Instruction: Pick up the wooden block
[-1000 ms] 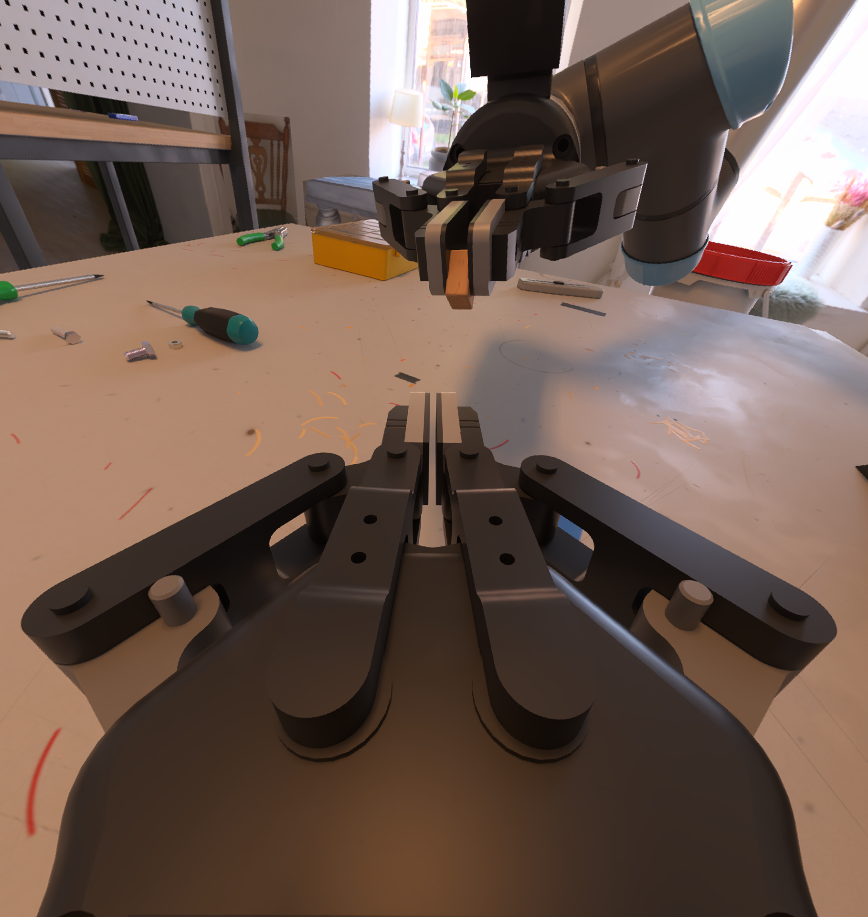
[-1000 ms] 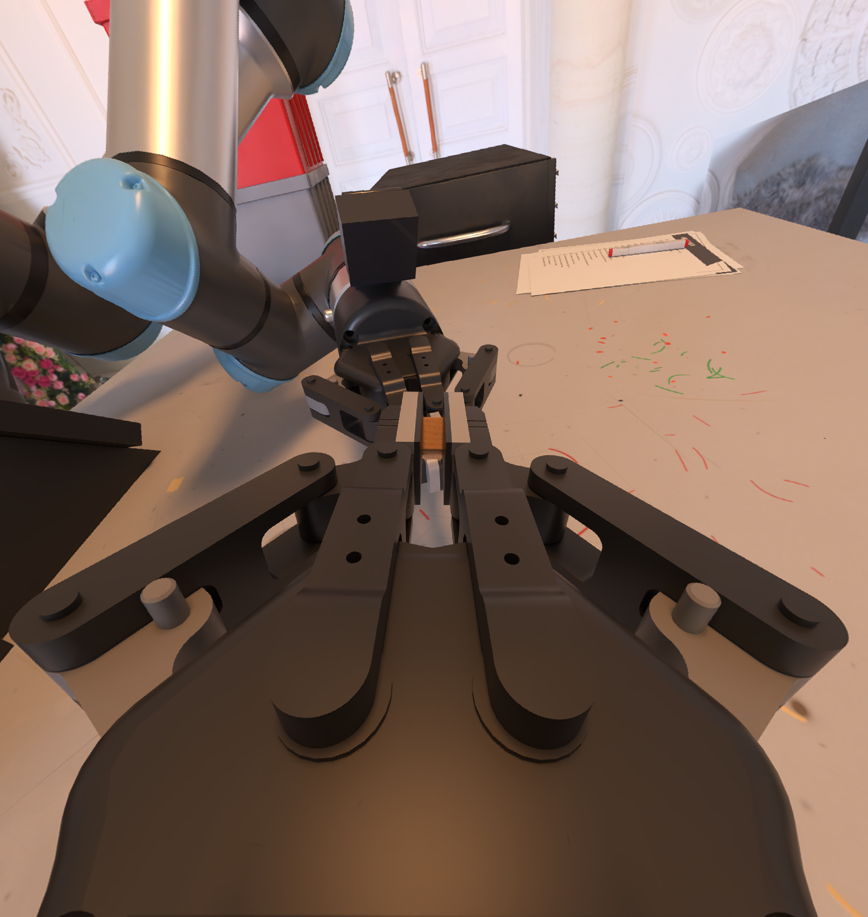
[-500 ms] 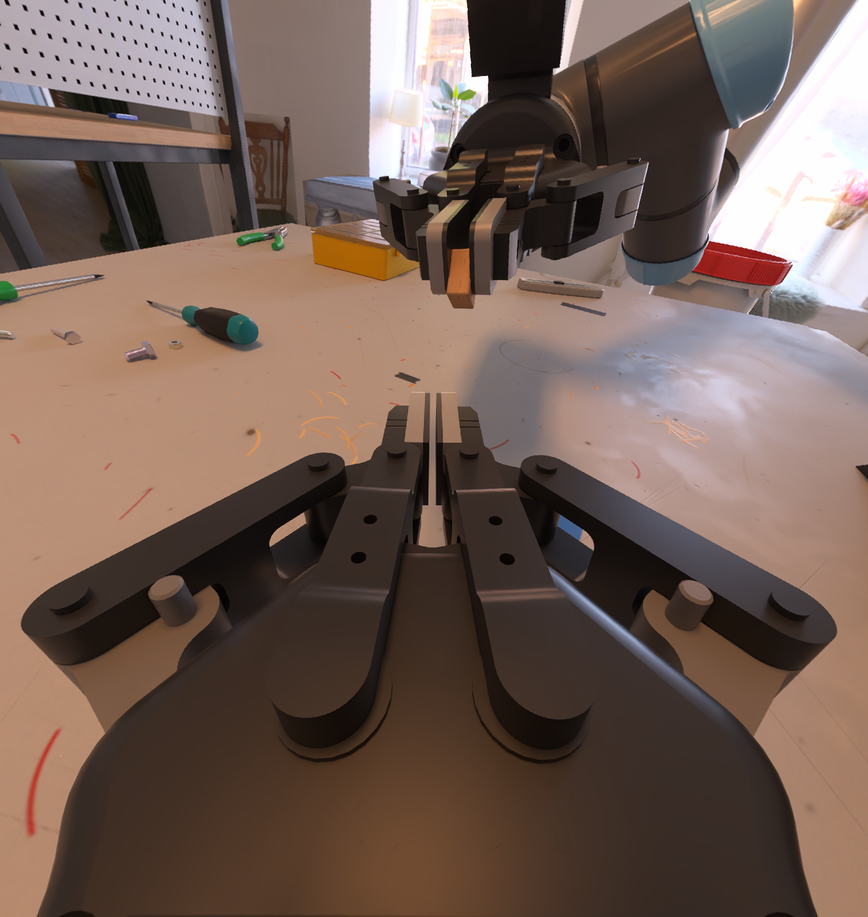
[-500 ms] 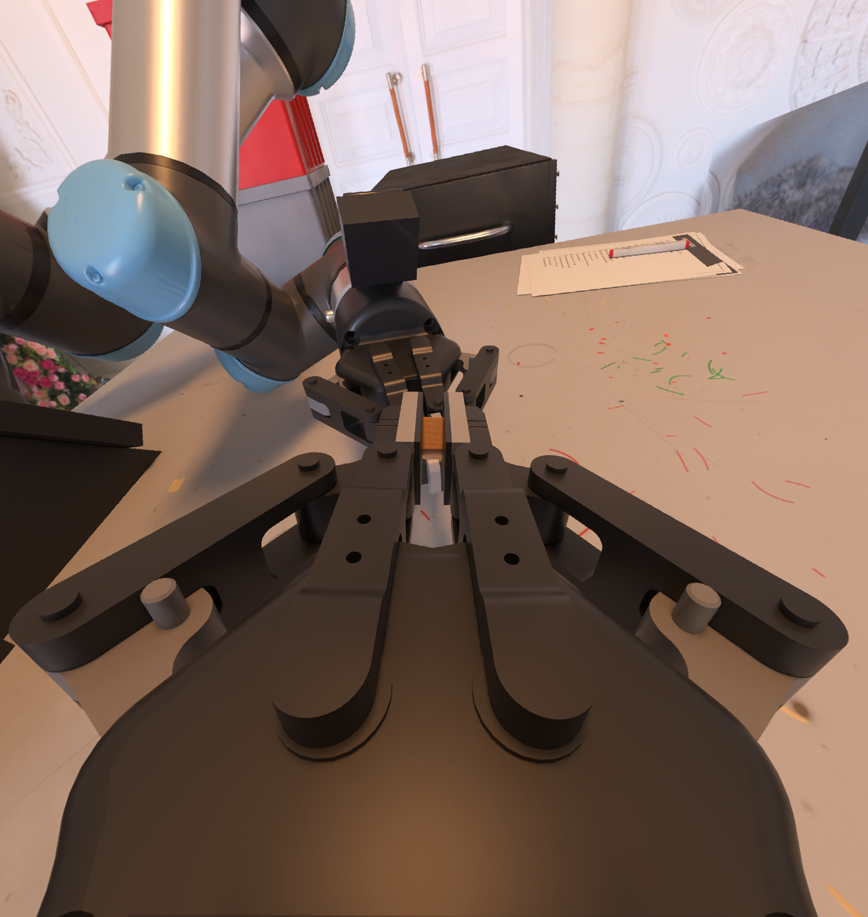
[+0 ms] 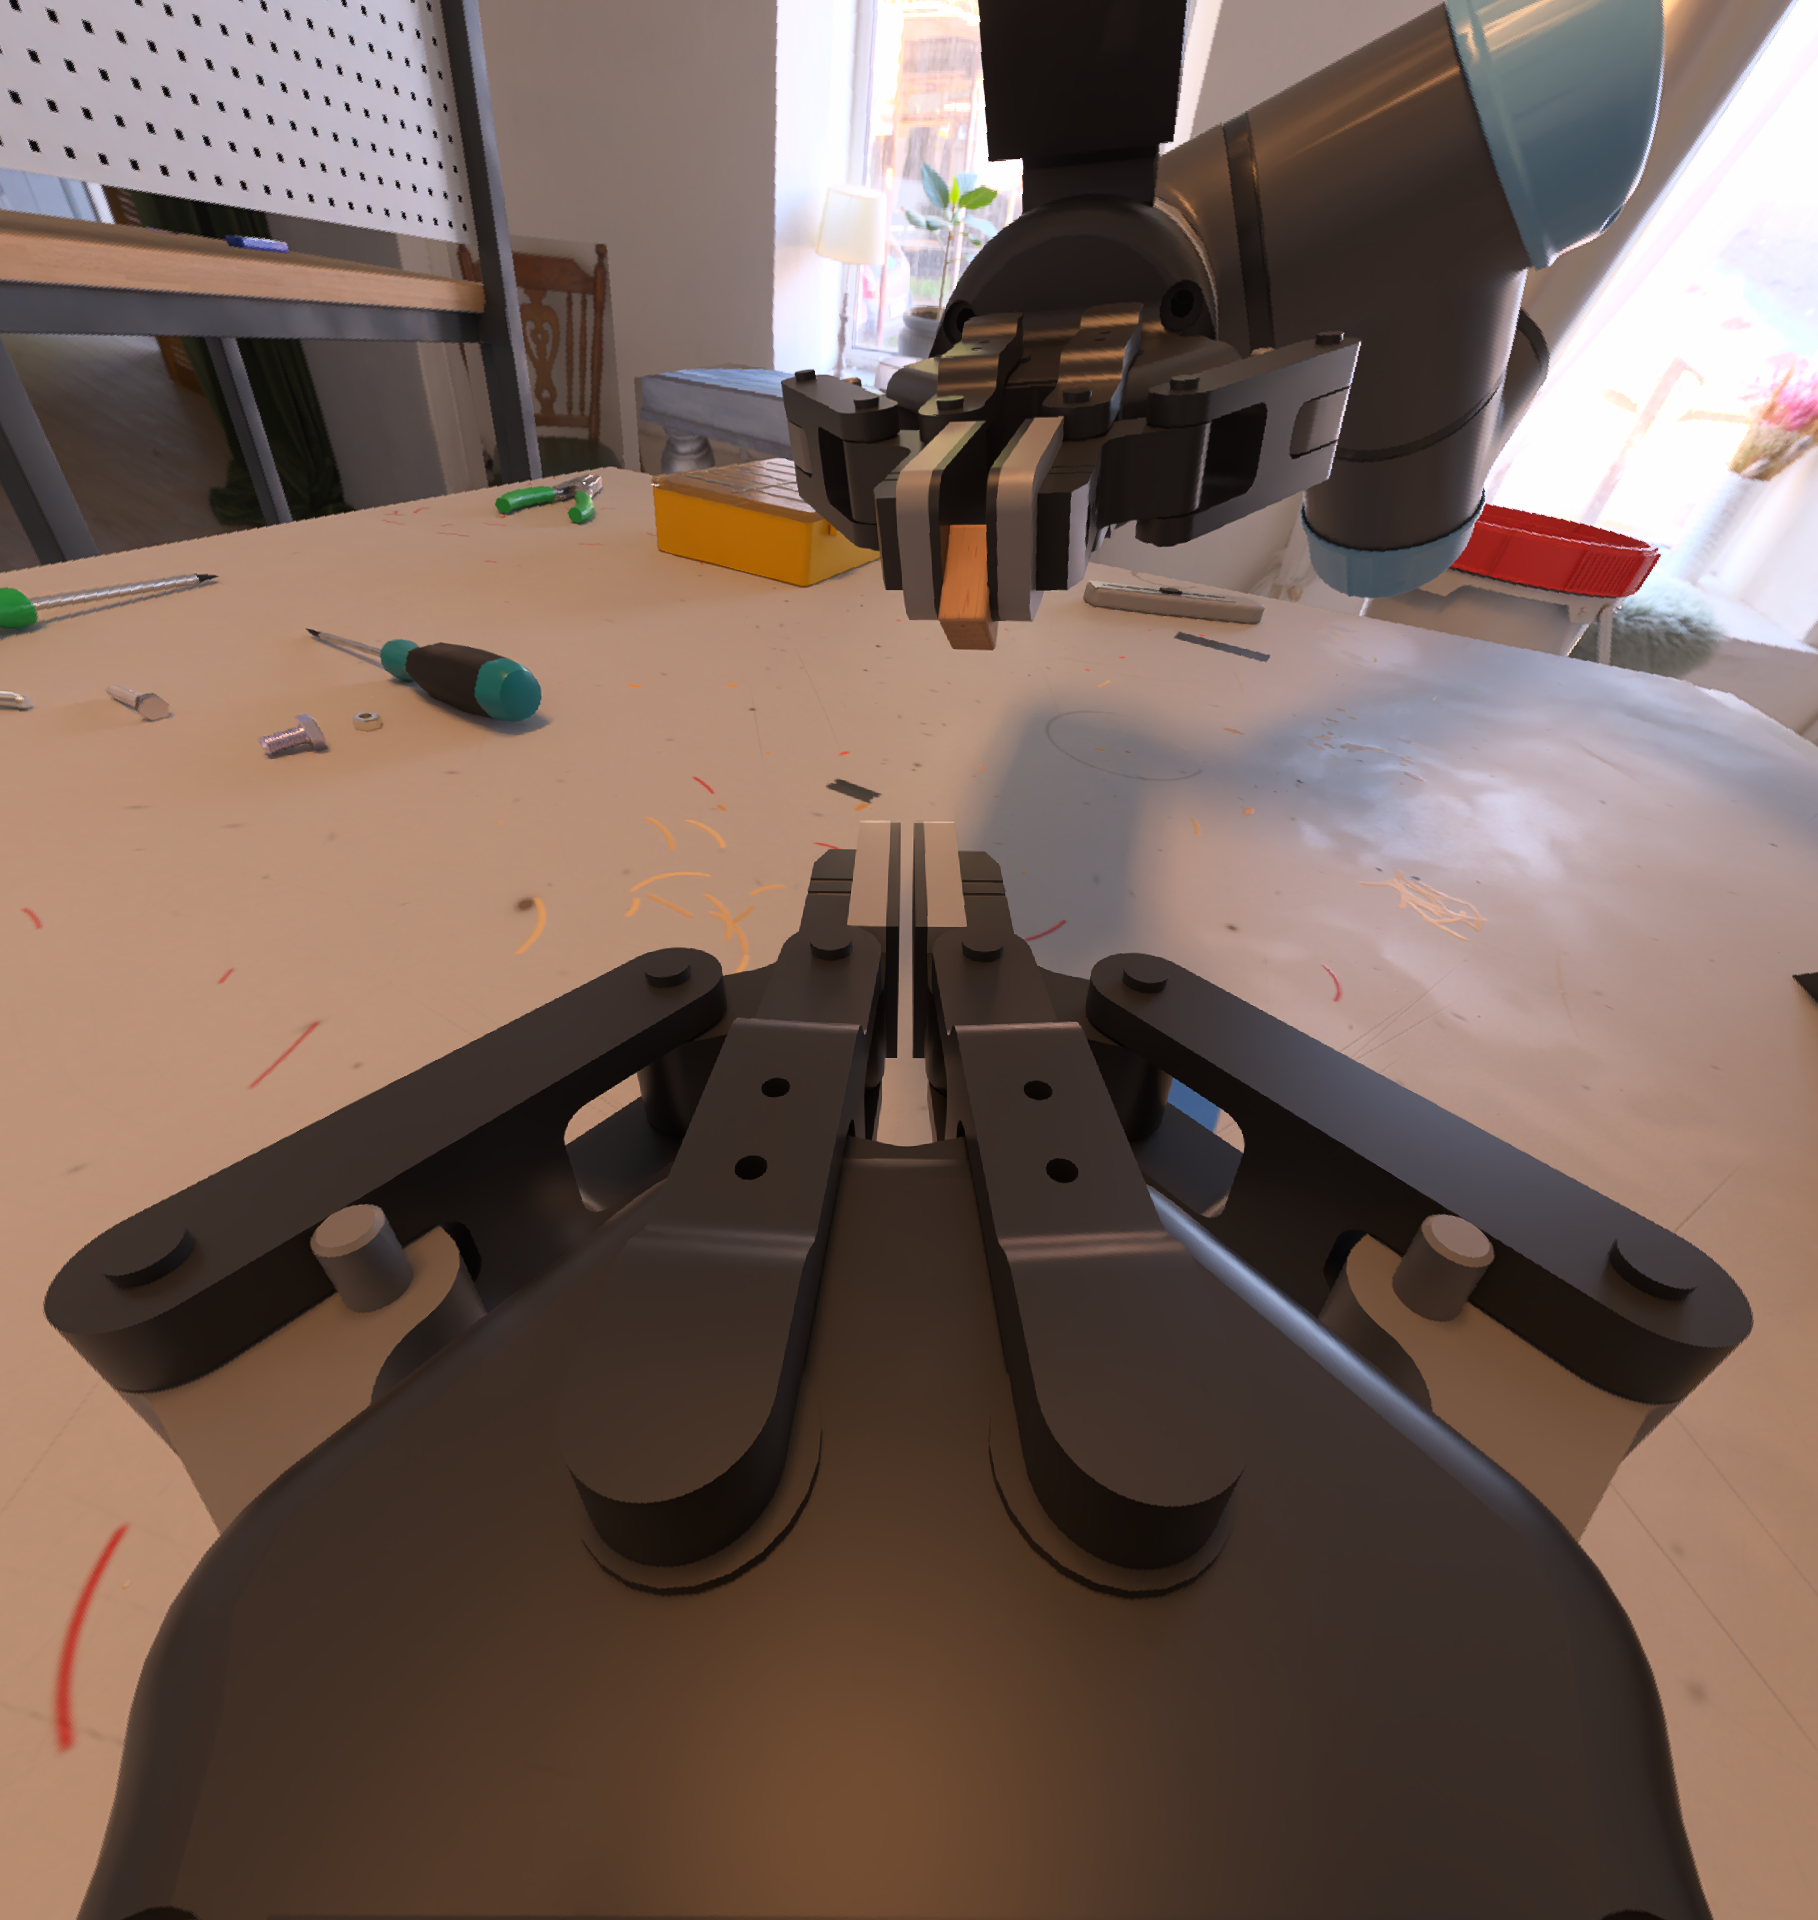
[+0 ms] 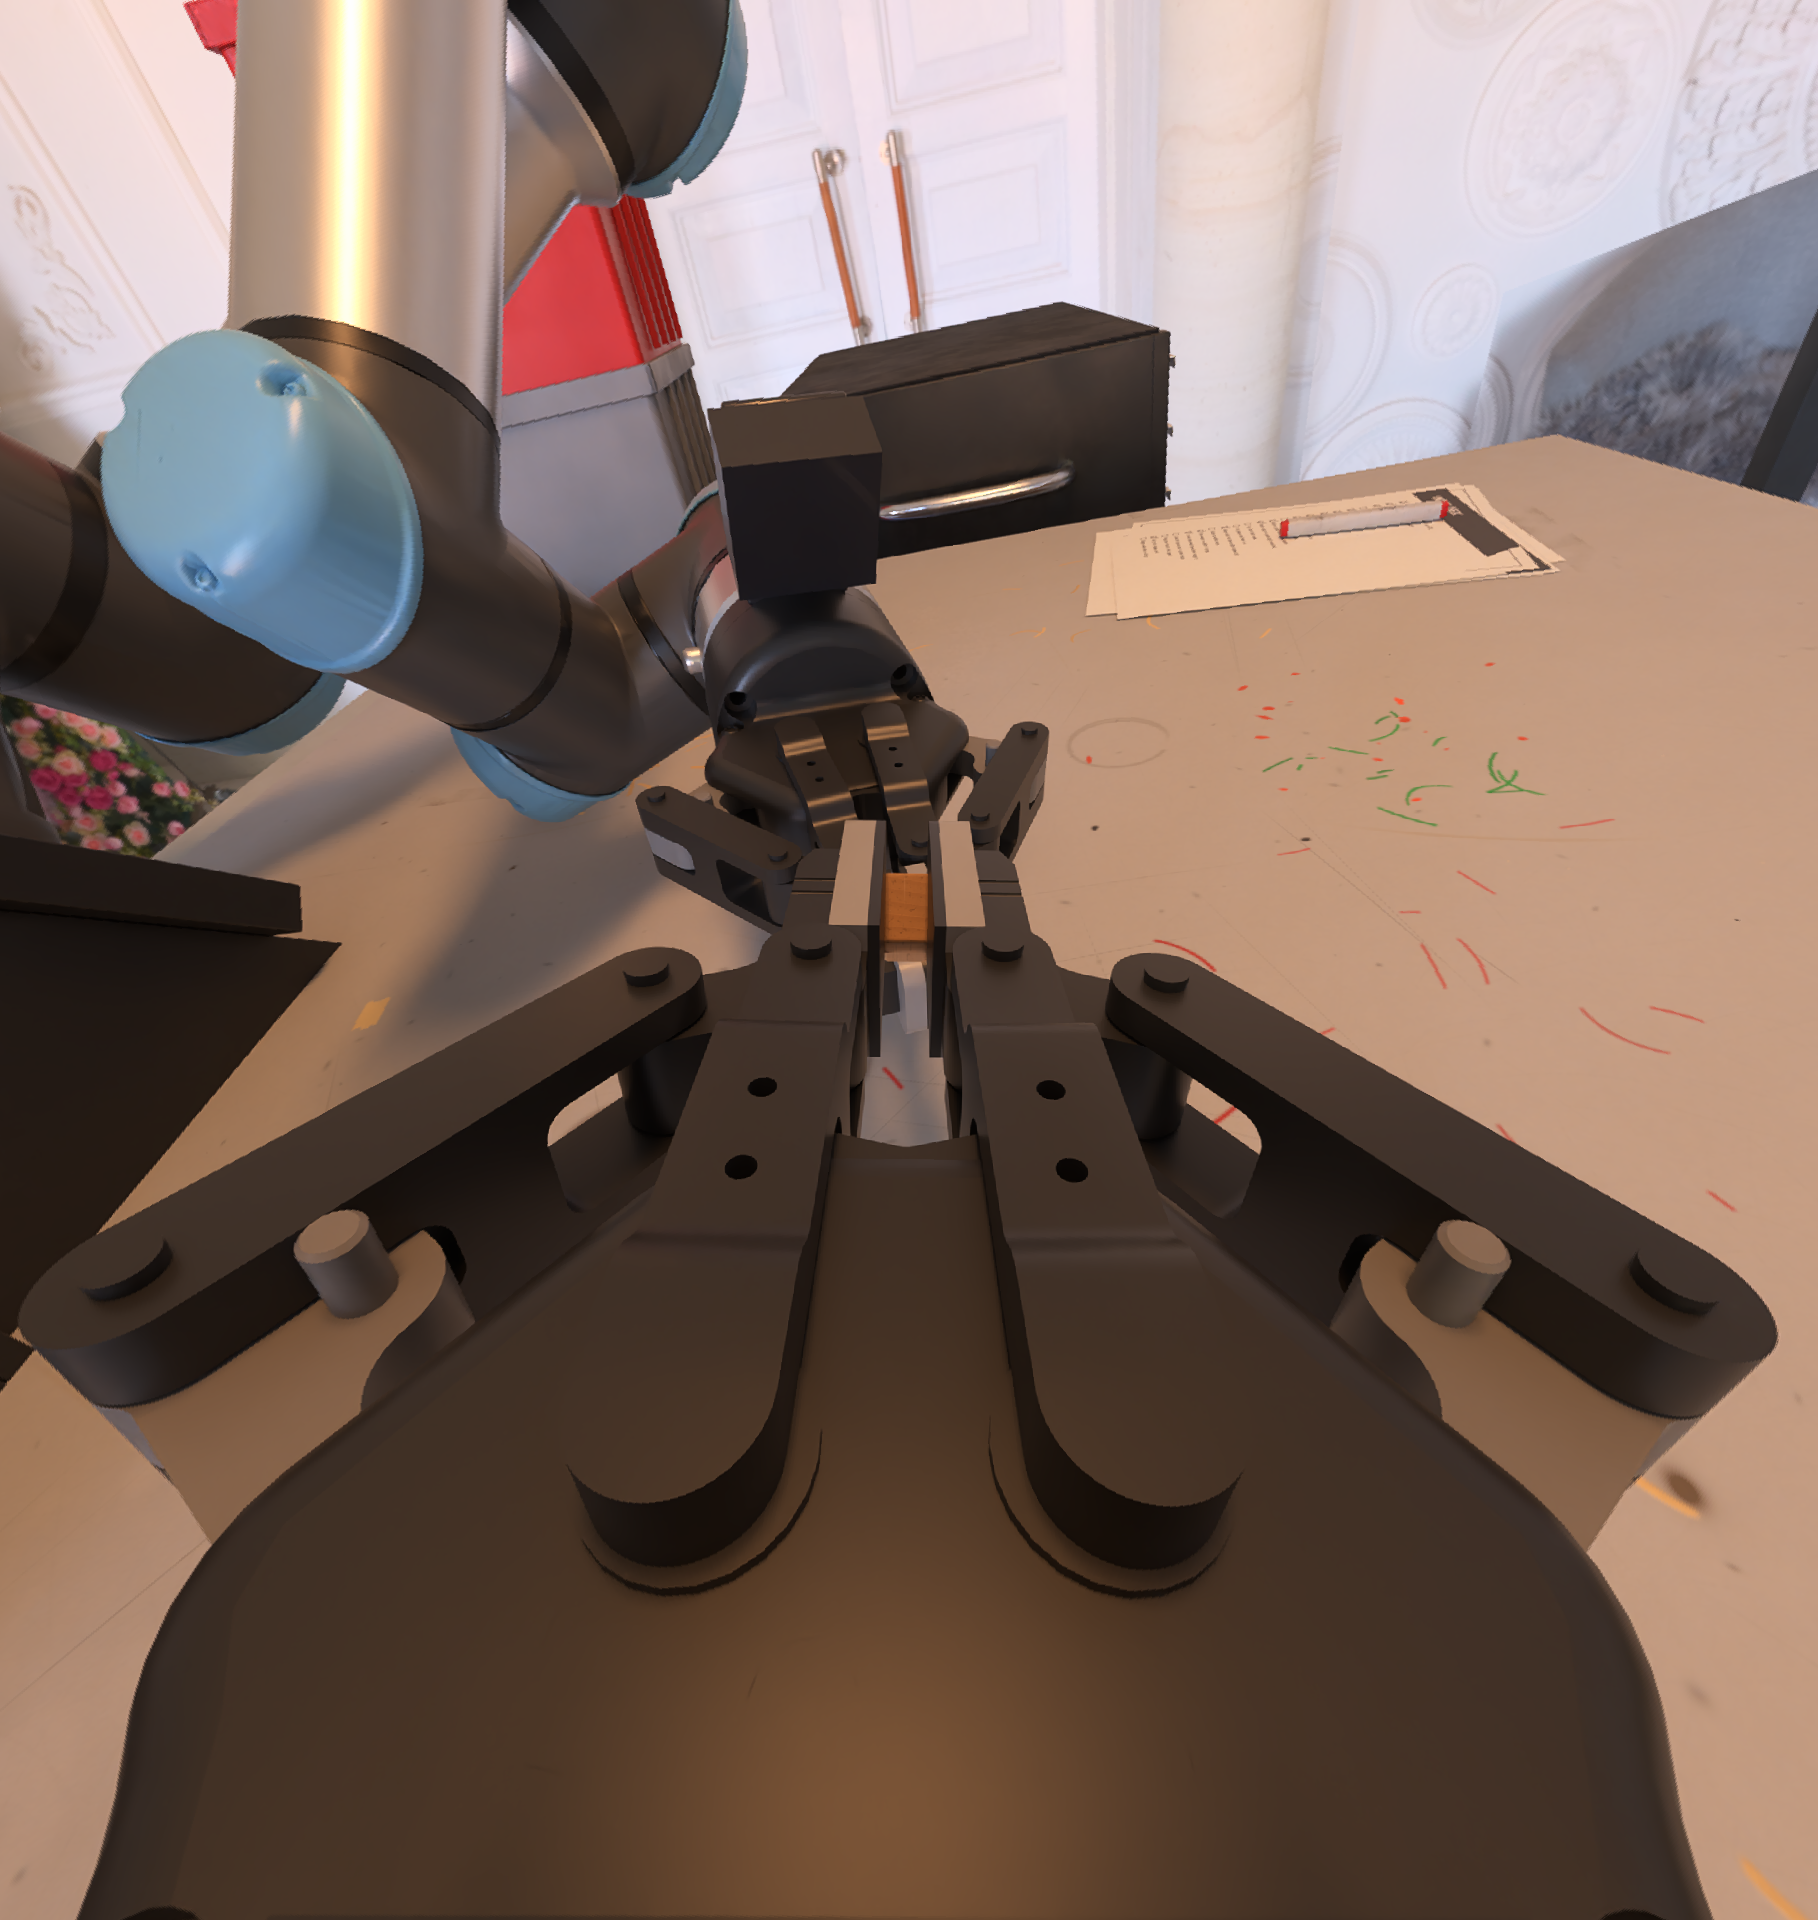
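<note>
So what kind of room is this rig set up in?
Probably a home workshop: a pegboard over a shelf, screwdrivers and pliers on the worktable, yet ornate white doors behind.

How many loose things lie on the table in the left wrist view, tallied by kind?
Screwdrivers: 2, one teal-handled, one green-handled
Pliers: 1, green grips
Bolts: 2
Nuts: 1
Yellow boxes: 1
Grey bars: 1
Silvery metal tools: 1, at the left edge
Total: at least 9. The wooden block is not counted: it is off the table, in the right tool.

Screwdriver (image 5: 448, 675) left of box (image 5: 749, 525), seemingly nearer
</note>
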